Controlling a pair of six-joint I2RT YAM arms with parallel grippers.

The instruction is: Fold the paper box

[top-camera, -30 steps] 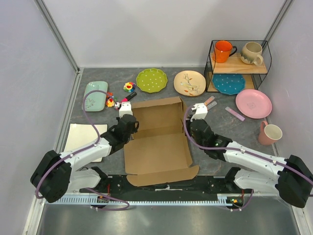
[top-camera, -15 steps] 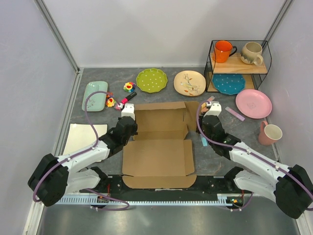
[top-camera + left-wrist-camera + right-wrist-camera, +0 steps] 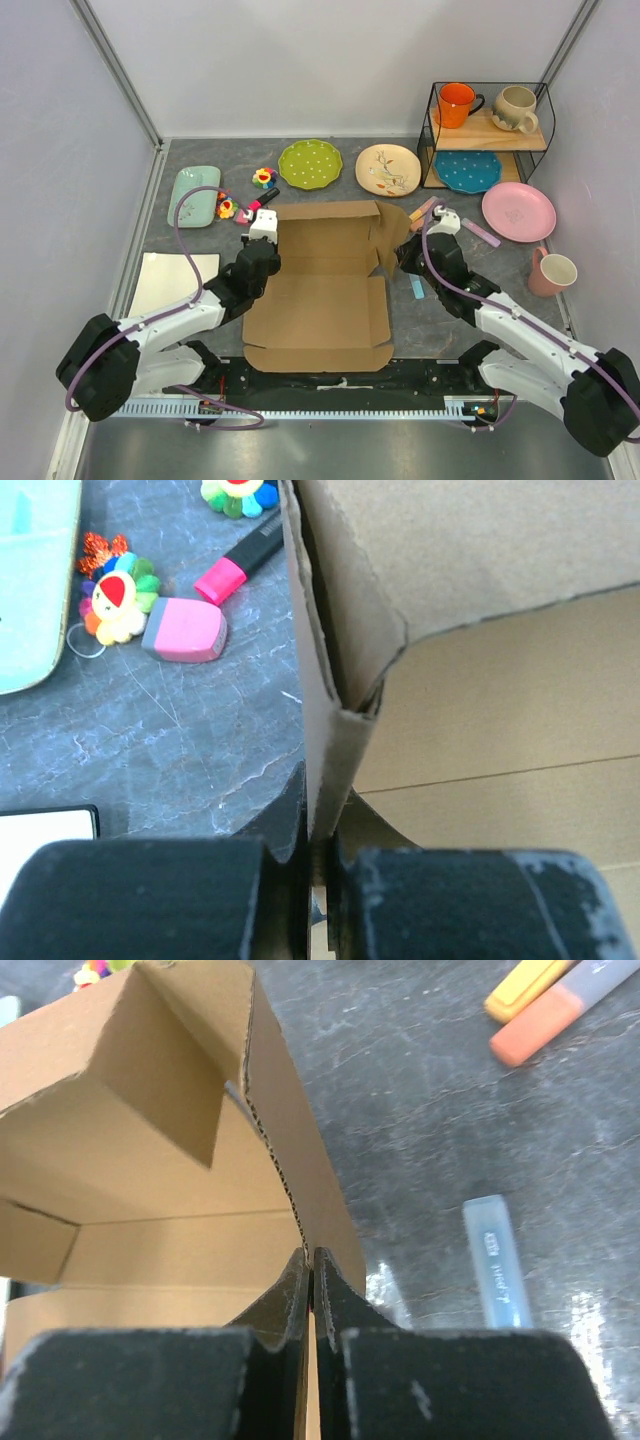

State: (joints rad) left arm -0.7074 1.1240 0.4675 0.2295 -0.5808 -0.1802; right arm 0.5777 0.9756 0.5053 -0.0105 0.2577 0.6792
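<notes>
Both clamp side walls of the plain brown corrugated cardboard box (image 3: 325, 290) on the tabletop (image 3: 510, 272): left claw (image 3: 320, 855), right claw (image 3: 312, 1295); beyond the box's far-right corner, a black wire shelf (image 3: 488, 133) holds an orange mug (image 3: 456, 103), cream mug (image 3: 515, 108), teal plate (image 3: 468, 171).

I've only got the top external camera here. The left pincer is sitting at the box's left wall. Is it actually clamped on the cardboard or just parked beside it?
Observer: Clamped. The left wrist view shows the left pincer shut on the paper box, with the upright left wall's edge squeezed between its jaws.
Operator: And the other side, same question?
Observer: Same there. In the right wrist view the right pincer is shut on the right wall, and the thin cardboard edge runs straight out from between the closed jaws.
</notes>
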